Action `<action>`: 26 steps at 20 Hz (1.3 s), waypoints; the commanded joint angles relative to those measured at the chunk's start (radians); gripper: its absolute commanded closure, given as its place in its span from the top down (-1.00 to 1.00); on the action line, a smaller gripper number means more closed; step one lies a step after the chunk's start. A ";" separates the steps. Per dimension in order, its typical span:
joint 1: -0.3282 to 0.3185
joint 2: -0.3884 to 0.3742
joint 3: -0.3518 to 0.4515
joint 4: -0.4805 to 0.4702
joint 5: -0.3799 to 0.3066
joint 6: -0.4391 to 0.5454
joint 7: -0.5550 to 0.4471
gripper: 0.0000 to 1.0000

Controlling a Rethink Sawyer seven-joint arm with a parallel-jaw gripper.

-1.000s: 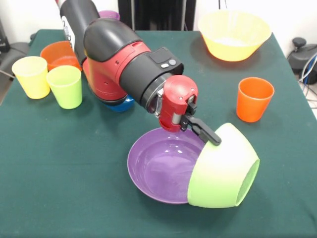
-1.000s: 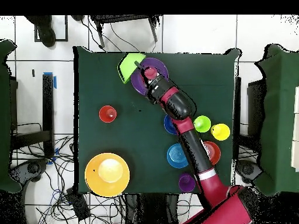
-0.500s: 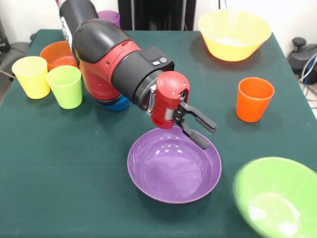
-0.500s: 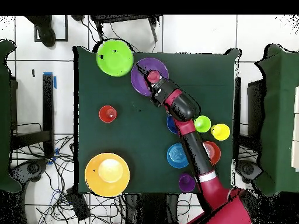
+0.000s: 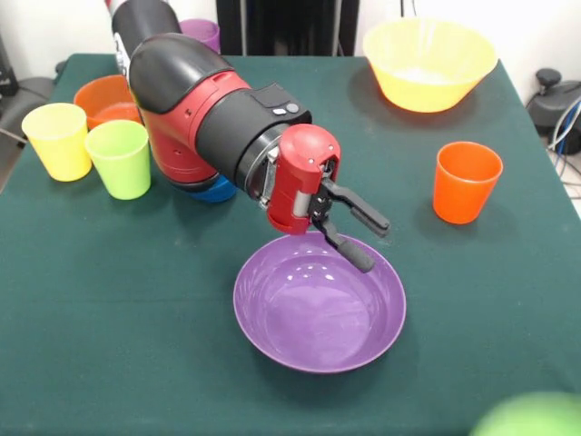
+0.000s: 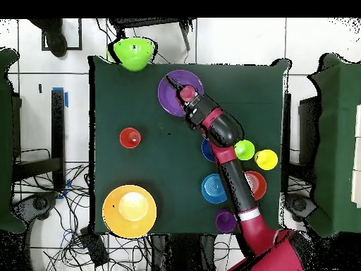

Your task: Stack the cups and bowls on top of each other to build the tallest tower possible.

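My gripper (image 5: pixel 368 239) is open and empty, tilted just above the far rim of the wide purple bowl (image 5: pixel 309 313); it also shows in the overhead view (image 6: pixel 182 87) over that bowl (image 6: pixel 168 99). The lime green bowl (image 5: pixel 531 420) is at the table's near right edge, only partly in view; from overhead it (image 6: pixel 134 53) is tipping off the table's edge. The orange-red cup (image 5: pixel 466 182) and the very large yellow-orange bowl (image 5: pixel 429 64) stand apart. No tower shows.
The yellow cup (image 5: pixel 56 141), the lime green cup (image 5: pixel 120 159), the small orange bowl (image 5: pixel 104 95) and the purple cup (image 5: pixel 201 31) stand at the far left. A dark blue bowl (image 5: pixel 218 191) sits under my arm. A light blue bowl (image 6: pixel 213 188) shows from overhead.
My gripper let go of the lime green bowl, which tumbled off the purple bowl and slid to the table's near corner. My gripper drew back slightly and stands open.
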 commanded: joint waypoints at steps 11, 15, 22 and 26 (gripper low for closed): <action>0.164 -0.346 -0.287 0.014 -0.181 -0.273 0.194 1.00; 0.298 -0.597 -0.433 0.067 -0.113 -0.407 0.387 1.00; 0.491 -0.931 -0.705 0.153 0.042 -0.381 0.519 1.00; 0.542 -1.068 -0.766 0.215 0.116 -0.325 0.569 1.00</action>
